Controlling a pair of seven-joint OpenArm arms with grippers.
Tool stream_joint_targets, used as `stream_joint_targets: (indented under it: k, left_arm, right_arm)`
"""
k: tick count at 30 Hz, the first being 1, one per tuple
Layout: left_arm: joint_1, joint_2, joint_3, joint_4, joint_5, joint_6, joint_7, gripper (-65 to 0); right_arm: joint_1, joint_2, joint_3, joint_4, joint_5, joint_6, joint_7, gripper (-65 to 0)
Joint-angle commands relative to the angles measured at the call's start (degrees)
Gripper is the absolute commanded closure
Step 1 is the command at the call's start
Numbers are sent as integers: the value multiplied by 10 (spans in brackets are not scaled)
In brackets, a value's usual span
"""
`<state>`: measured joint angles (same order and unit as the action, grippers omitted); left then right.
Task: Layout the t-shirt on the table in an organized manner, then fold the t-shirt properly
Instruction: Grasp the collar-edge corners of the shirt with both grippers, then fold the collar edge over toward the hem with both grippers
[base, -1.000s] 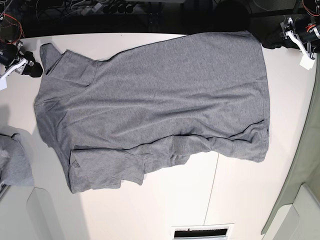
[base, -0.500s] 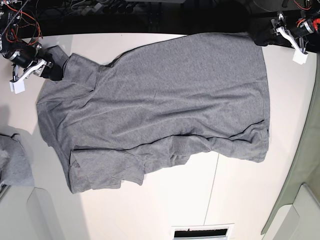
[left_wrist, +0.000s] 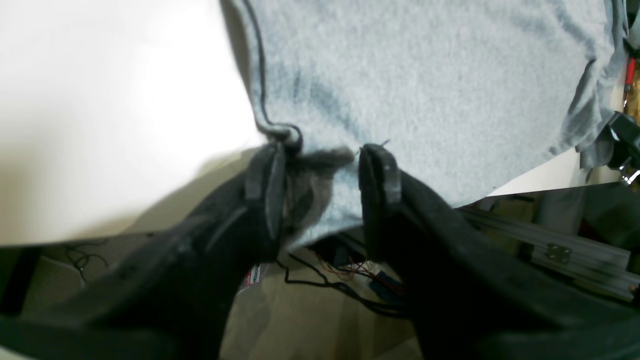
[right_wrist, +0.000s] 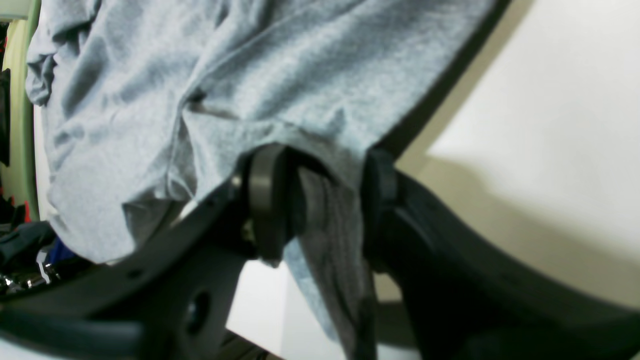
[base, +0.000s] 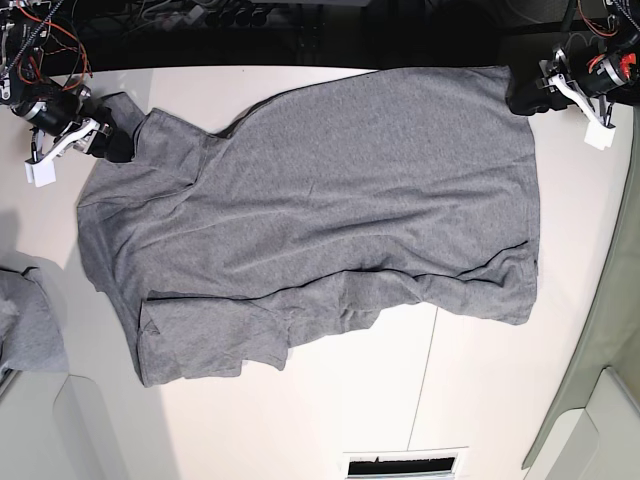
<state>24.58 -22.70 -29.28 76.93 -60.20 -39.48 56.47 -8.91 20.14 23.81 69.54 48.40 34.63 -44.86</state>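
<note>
Overhead base; close wrist views, shared t-shirt (base: 320, 200).

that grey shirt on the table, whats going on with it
A two-armed robot is laying out the t-shirt on the white table. The left end effector sits at one far corner of the shirt with cloth between its fingers, and the right end effector has the opposite far corner, by the sleeve, between its own. The shirt lies mostly spread, though its near edge is bunched and creased. No fold has been made yet. A separate bunch of grey cloth sits at the table's edge.
</note>
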Motion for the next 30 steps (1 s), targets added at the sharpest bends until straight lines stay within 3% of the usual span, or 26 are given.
stream_joint_targets:
  k: [1, 9, 11, 12, 14, 15, 18, 23, 26, 30]
  left_arm:
    - [0, -8, -4, 7, 0, -5, -7, -271]
    - [0, 23, 29, 7, 34, -5, -16, -267]
    - [0, 28, 51, 7, 60, -5, -36, -205]
    - [0, 28, 61, 7, 69, -5, -47, -147]
    - [0, 28, 77, 7, 84, -5, -70, -16]
    - [0, 28, 80, 7, 87, -5, -82, 0]
    - [0, 26, 77, 9, 69, -5, -85, 0]
    - [2, 25, 26, 69, 0, -5, -21, 0]
    - [5, 23, -4, 119, -36, -5, 19, 0]
    - [19, 8, -9, 167, -58, -5, 23, 0]
  right_arm:
    - [0, 7, 0, 5, -10, -3, -10, -242]
    - [0, 6, 0, 5, -8, -3, -10, -242]
    - [0, 6, 0, 5, -8, -3, -10, -234]
    - [0, 6, 0, 5, -8, -3, -10, -204]
    - [0, 6, 0, 5, -8, -3, -9, -87]
    - [0, 6, 0, 5, -8, -3, -5, -18]
    - [0, 9, 1, 6, -8, -3, 1, 0]
    - [-3, 11, 34, 41, -8, -3, -4, 0]
    - [-4, 11, 71, 70, -8, -3, -25, 0]
    - [-4, 11, 100, 107, 18, -3, -58, 0]
